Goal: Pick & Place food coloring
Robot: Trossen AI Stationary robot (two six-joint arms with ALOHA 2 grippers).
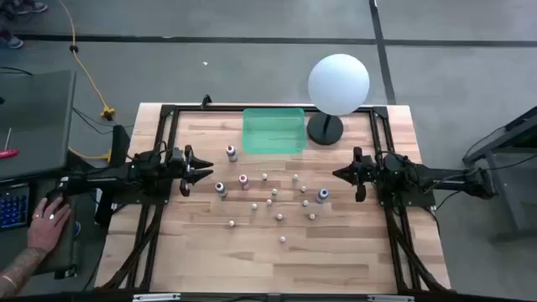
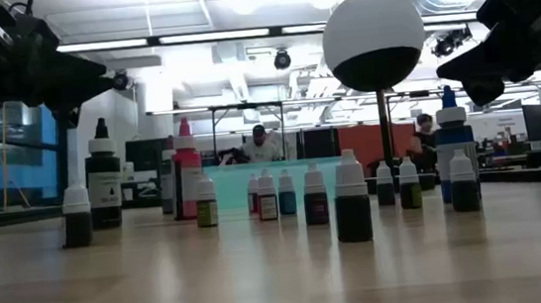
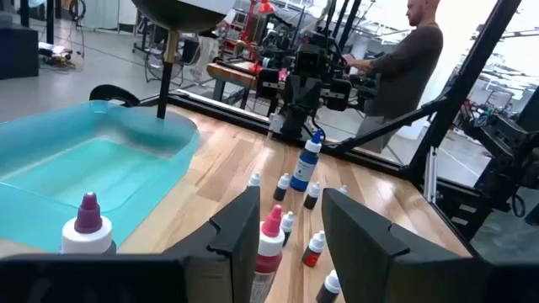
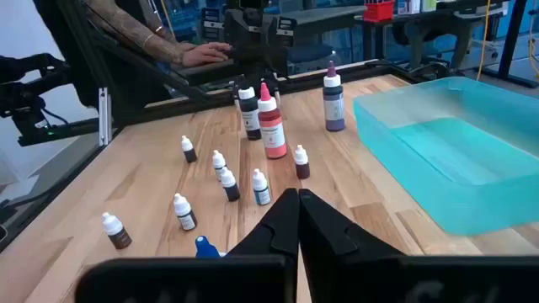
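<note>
Left hand [image 1: 204, 172]: fingers partly open, empty, left of the translucent green plastic tray [image 1: 273, 130].
Right hand [image 1: 339, 174]: fingers pressed together, empty, right of the tray.
Tiny white-capped food coloring bottles [image 1: 274, 201]: upright, scattered on the pale wooden plank tabletop [image 1: 252, 252] near the tray.
Low and wrist views: open lit workshop behind.

The high view looks straight down; the low view skims the table [image 1: 252, 243] top; wrist views face each other across the bottles [image 1: 273, 197].
</note>
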